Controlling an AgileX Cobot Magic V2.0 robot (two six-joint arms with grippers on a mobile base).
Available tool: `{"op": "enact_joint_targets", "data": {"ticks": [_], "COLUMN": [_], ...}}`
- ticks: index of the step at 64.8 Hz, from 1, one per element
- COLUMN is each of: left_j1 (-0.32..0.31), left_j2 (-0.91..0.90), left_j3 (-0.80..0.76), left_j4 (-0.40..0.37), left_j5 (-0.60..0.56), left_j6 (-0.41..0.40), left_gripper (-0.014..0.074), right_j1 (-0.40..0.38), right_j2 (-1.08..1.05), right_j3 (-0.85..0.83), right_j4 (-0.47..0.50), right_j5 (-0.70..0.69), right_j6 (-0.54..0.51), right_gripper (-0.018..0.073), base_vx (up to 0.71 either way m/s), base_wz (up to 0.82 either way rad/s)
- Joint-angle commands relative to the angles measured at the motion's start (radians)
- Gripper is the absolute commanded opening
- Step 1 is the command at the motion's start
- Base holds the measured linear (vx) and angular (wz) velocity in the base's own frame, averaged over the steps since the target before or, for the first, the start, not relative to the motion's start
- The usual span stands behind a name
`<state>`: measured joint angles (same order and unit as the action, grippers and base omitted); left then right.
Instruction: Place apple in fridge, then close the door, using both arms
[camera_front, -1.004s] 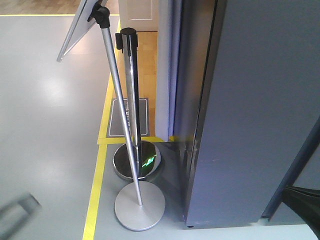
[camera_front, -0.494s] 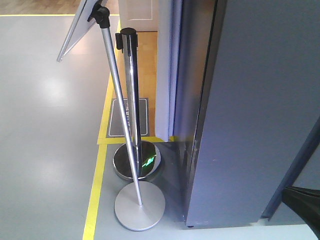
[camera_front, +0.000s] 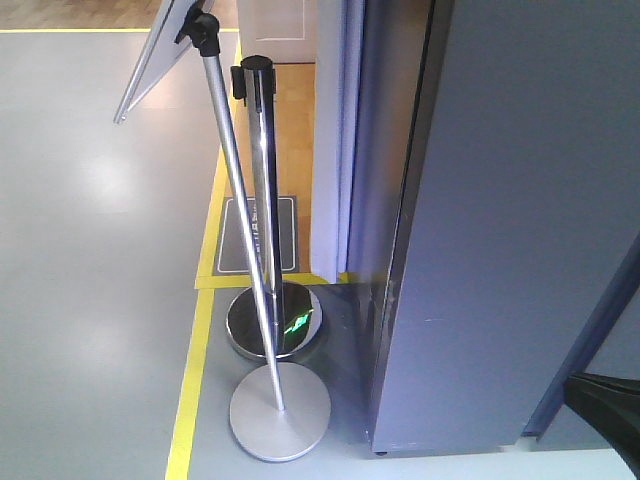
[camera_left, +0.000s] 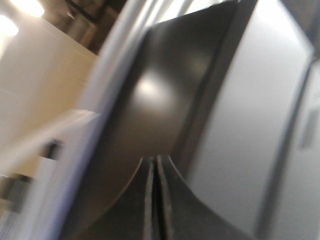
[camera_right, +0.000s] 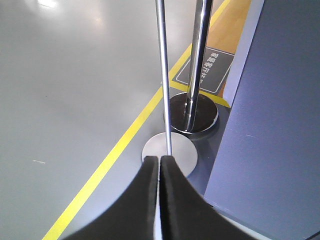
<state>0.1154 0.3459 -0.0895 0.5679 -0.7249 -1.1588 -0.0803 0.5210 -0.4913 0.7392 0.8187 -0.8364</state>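
The dark grey fridge (camera_front: 520, 200) fills the right of the front view, and none of its white interior shows. Its door sits flush with the body along a vertical seam (camera_front: 415, 200). The apple is out of view. My left gripper (camera_left: 156, 161) is shut with nothing between its fingers, pointing at the fridge's dark panels (camera_left: 240, 125) in a blurred view. My right gripper (camera_right: 160, 160) is also shut and empty, hanging above the floor beside the fridge's side wall (camera_right: 275, 100). A black piece of an arm (camera_front: 610, 410) shows at the lower right.
A chrome barrier post (camera_front: 262, 180) on a dark round base (camera_front: 275, 322) stands left of the fridge. A slanted sign stand (camera_front: 235, 200) rests on a flat silver disc (camera_front: 280, 410). A yellow floor line (camera_front: 188, 400) and a grey mat (camera_front: 258, 235) lie nearby.
A blurred grey shape at the lower left of the front view a second ago has left the frame. The black arm piece at the lower right has barely shifted.
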Motion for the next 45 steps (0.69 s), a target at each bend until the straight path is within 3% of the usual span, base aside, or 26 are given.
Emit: {"op": "enact_joint_targets", "data": {"ticks": [1,8,17,32,45], "left_j1": [-0.016,-0.024,-0.03,-0.034,-0.034], "left_j2": [0.006,0.0,-0.047,-0.12,-0.193], "left_j3": [-0.012,0.028,0.081,0.138,0.14], "left_j4": [-0.13,-0.306,-0.421,-0.422,-0.416], "left_j5": [0.083,0.214,0.458,0.776,0.923], "left_j6": [0.162,0.213,0.213,0.216,0.353], "left_gripper": [-0.0007,-0.0007,-0.0007,-0.0007,-0.0006], "right_j1": [-0.001,-0.001,-0.001,-0.001,-0.001], "right_j2": [0.002,0.002,0.002,0.002,0.002], "right_j3": [-0.026,-0.026,-0.026,-0.026,-0.026], "right_j4": [0.035,0.035,0.036,0.036,0.036], "right_j5": [-0.037,-0.037,-0.037,-0.037,-0.037], "right_j6": [-0.008,-0.008,-0.007,-0.007,-0.007], "right_gripper": [-0.0005,-0.0005,-0.0005,-0.0005,-0.0005], "base_vx": [0.0,0.0,0.0,0.0,0.0], "base_wz": [0.0,0.0,0.0,0.0,0.0]}}
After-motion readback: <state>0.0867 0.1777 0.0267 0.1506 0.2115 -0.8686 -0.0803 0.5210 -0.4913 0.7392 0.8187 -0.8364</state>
